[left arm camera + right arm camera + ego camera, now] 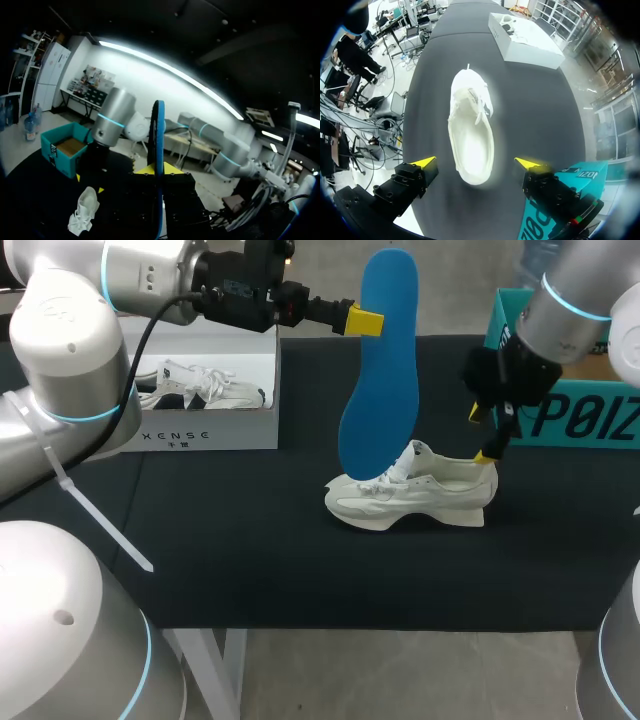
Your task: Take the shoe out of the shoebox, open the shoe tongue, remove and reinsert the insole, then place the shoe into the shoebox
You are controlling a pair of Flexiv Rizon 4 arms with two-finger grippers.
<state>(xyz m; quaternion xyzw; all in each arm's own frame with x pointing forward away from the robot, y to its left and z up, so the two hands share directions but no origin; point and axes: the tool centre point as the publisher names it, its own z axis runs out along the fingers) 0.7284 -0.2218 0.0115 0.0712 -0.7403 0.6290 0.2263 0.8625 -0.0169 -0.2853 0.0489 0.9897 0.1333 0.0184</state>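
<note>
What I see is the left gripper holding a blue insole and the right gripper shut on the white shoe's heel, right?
No, the right gripper is open, astride the heel of the white shoe, not touching, per the right wrist view. The left gripper holds the blue insole.

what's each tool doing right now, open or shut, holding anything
Left tool: shut on the blue insole, held upright over the white shoe.
Right tool: open, holding nothing, at the shoe's heel.

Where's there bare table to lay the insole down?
Widest: the front strip between the shoe and the near table edge. Also between the white shoebox and the shoe. Crowded at the heel, where the right gripper hangs before the teal box.
</note>
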